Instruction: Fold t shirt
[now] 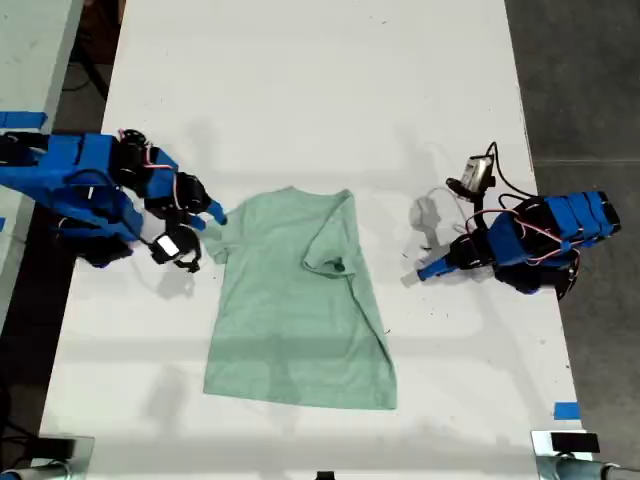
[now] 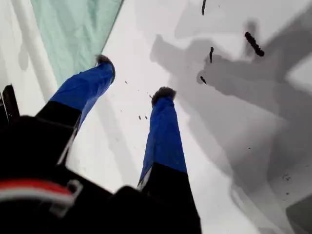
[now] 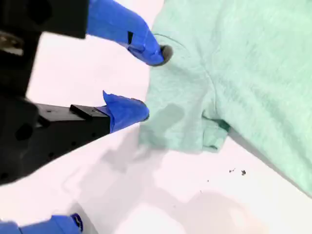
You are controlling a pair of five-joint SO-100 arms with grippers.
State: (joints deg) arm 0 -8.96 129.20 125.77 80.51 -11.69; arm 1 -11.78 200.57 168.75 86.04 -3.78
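The pale mint-green t shirt (image 1: 290, 320) lies flat in the middle of the white table (image 1: 300, 90), its sleeve on the exterior view's right folded inward over the chest (image 1: 335, 240). My second gripper (image 1: 212, 218) (image 3: 152, 83) is open at the sleeve on the exterior view's left. Its fingertips (image 3: 163, 53) straddle the sleeve's edge of the shirt (image 3: 243, 73), with nothing pinched. On the exterior view's right, my first gripper (image 1: 430, 268) (image 2: 134, 77) hangs open over bare table, a short way off the shirt (image 2: 73, 29).
A small grey device with cables (image 1: 478, 175) sits behind the first arm. Blue tape marks (image 1: 566, 410) lie near the table's front corner on the exterior view's right. Dark specks (image 2: 253, 44) dot the table. The table's side edges run close behind both arms.
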